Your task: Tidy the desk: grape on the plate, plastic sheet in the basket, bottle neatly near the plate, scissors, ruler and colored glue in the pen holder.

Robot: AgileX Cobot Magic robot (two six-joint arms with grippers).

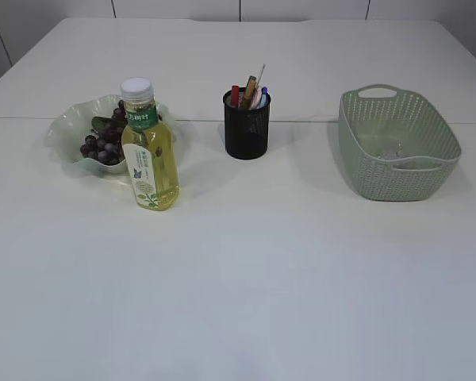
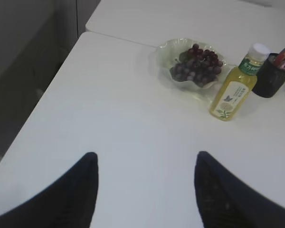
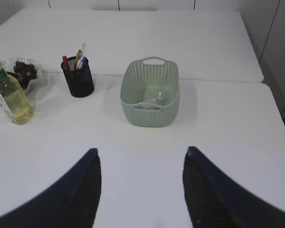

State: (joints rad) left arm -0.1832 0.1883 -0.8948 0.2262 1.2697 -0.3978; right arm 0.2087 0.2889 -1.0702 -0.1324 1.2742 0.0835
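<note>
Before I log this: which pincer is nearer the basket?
Right. The right pincer hangs open just before the basket; the left pincer is off by the plate.

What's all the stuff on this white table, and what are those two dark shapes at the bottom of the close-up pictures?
table: one, white, under everything.
plate: one, pale green with a wavy rim, far left.
grapes: one bunch, dark purple, on the plate.
bottle: one, yellow liquid, white cap, green neck band, upright just in front of the plate.
pen holder: one, black mesh, centre, holding red, blue and brown items I cannot tell apart.
basket: one, pale green, right side.
plastic sheet: one, clear and crumpled, inside the basket.
left pincer: one, dark fingers spread apart, holding nothing, above bare table.
right pincer: one, dark fingers spread apart, holding nothing, in front of the basket.
</note>
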